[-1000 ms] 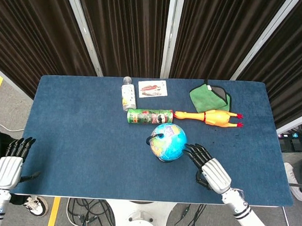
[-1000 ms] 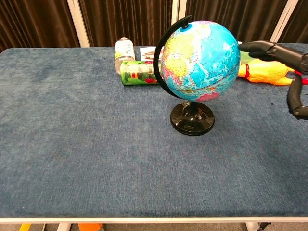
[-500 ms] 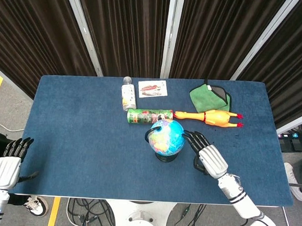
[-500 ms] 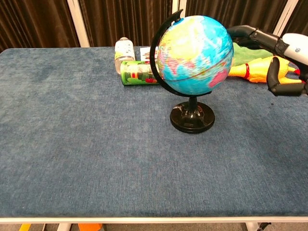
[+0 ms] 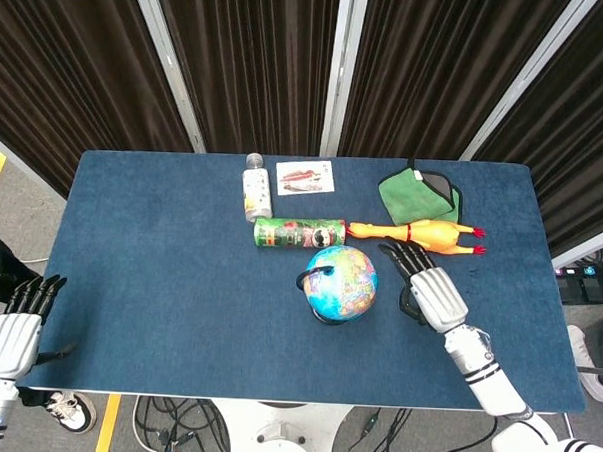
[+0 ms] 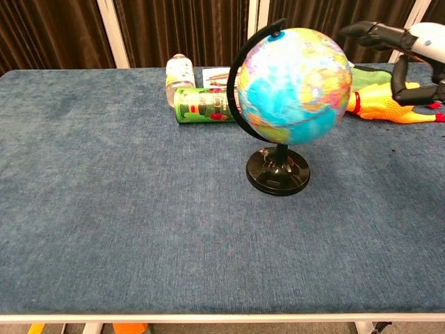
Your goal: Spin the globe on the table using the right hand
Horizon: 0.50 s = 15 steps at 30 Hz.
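counter [image 5: 161,240]: blue-topped, carries every item listed here.

globe [image 5: 341,283]: on a black stand with a black arc, right of the counter's middle and toward the near edge. its surface looks smeared in the chest view, so judged to be turning. its spin axis runs roughly upright with a tilt, so a sideways brush along its flank would be the useful stroke.

right hand [image 5: 426,289]: just beside the globe on its right, fingers spread and reaching toward the far edge, holding nothing. the gap to the sphere looks small; whether it touches cannot be told. the globe lies to this hand's left, much nearer to it than to the other hand.

left hand [image 5: 15,326]: at the counter's near left corner, well apart from the globe, fingers extended, holding nothing.

green cloth [image 5: 419,195]: far right.

rubber chicken [image 5: 415,233]: lying flat beyond the right hand.

green can [image 5: 298,232]: on its side behind the globe.

bottle [image 5: 255,188]: lying beyond the can.

card [image 5: 305,176]: beside the bottle.
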Motion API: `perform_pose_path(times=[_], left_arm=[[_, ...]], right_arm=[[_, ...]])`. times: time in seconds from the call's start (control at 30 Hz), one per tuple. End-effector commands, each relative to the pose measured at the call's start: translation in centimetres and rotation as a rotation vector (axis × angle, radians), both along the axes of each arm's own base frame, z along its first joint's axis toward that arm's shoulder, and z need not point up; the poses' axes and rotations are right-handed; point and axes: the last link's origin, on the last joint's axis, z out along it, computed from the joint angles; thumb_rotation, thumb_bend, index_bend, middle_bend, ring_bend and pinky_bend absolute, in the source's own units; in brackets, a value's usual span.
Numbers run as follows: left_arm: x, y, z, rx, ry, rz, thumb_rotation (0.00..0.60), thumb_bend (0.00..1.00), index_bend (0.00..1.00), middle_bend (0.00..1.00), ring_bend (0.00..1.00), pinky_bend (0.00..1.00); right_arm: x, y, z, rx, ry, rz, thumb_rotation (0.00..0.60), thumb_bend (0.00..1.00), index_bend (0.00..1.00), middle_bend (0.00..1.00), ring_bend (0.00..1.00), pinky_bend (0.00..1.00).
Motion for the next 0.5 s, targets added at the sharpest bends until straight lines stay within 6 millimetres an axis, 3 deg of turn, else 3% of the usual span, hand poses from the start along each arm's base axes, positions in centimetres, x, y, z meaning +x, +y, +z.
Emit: perform_pose_path(times=[0.03, 0.3, 0.5], left_arm=[[0.1, 0.0, 0.0, 0.000, 0.000, -0.003, 0.600, 0.00, 0.07, 0.06, 0.00, 0.07], [0.3, 0.1, 0.0, 0.001, 0.001, -0.012, 0.600, 0.00, 0.07, 0.06, 0.00, 0.07], [0.4, 0.1, 0.0, 0.000, 0.001, -0.012, 0.600, 0.00, 0.07, 0.06, 0.00, 0.07]], right_arm=[[-0.6, 2.9, 0.1, -0.002, 0.008, 0.041, 0.600, 1.00, 0.00, 0.00, 0.00, 0.00], [-1.0, 7.0, -0.8, 0.024, 0.012, 0.113, 0.600, 1.00, 0.00, 0.00, 0.00, 0.00], [-0.9, 7.6, -1.4, 0.032, 0.017, 0.134, 0.600, 1.00, 0.00, 0.00, 0.00, 0.00]])
